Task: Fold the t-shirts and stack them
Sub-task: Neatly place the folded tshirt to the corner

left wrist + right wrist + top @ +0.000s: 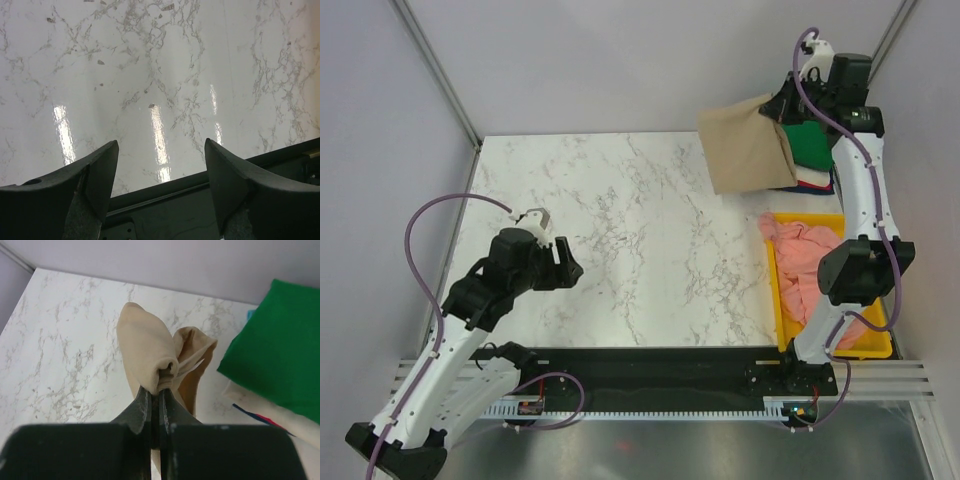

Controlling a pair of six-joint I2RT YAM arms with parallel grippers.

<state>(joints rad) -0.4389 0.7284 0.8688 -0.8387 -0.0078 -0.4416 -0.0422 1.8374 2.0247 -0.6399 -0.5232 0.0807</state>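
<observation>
My right gripper (782,108) is shut on the folded tan t-shirt (750,146) and holds it hanging above the table's back right. In the right wrist view the tan cloth (147,352) bunches between my fingertips (156,391). A stack of folded shirts with a green one on top (810,145) lies just right of it, also in the right wrist view (272,357), with white, red and blue layers under it. A crumpled pink t-shirt (805,260) lies in the yellow tray (880,345). My left gripper (563,262) is open and empty over the marble table (160,90).
The yellow tray stands at the right edge, beside the right arm's elbow (860,270). The black base rail (650,365) runs along the near edge. Grey walls close in the back and both sides.
</observation>
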